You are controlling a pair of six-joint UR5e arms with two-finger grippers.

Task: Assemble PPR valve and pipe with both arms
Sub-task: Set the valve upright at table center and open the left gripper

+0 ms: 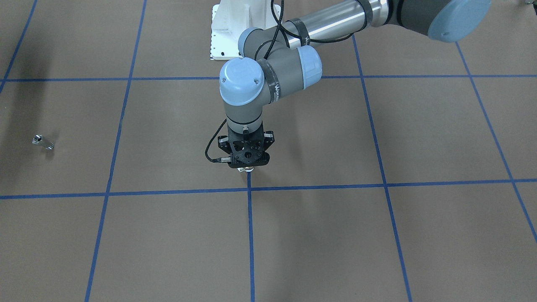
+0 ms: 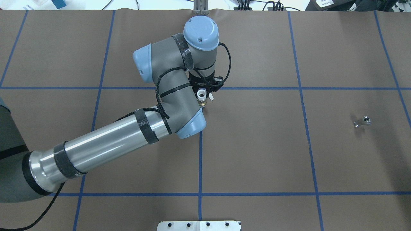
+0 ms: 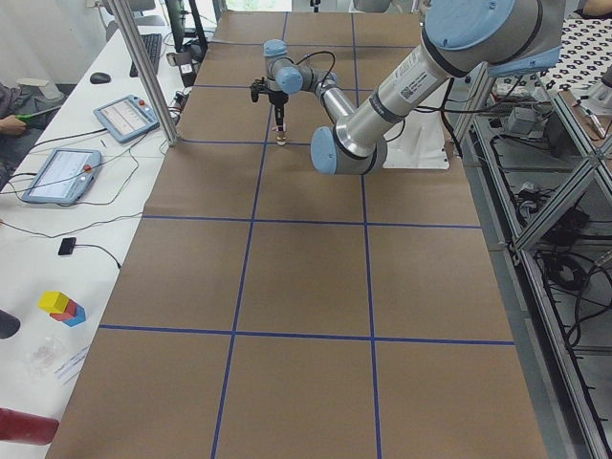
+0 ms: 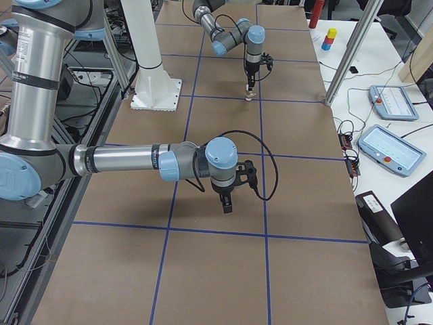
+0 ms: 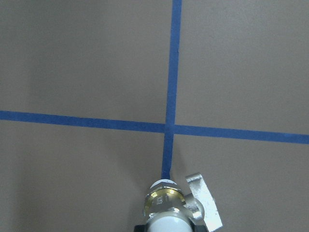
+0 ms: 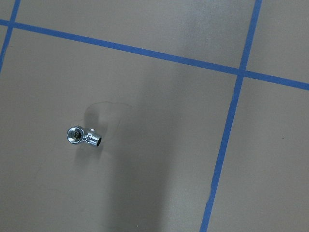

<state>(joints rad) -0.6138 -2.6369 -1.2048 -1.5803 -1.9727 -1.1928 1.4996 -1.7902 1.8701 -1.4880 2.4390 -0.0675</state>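
Note:
My left gripper (image 1: 247,164) points straight down and is shut on the PPR valve (image 2: 201,96), white tube ends with a brass middle. It holds the valve upright over a blue tape crossing mid-table. The valve fills the bottom of the left wrist view (image 5: 169,205); I cannot tell whether it touches the table. The pipe (image 2: 362,122), a tiny silvery stub, lies alone on the table far towards my right side, as also shown in the front view (image 1: 42,141) and the right wrist view (image 6: 83,137). My right gripper (image 4: 226,203) hovers above the table; I cannot tell whether it is open.
The white pedestal base (image 1: 228,29) stands at the table's robot side. Blue tape lines (image 2: 308,141) grid the brown table cover. Tablets (image 3: 62,172) and a metal post (image 3: 143,67) stand along the operators' edge.

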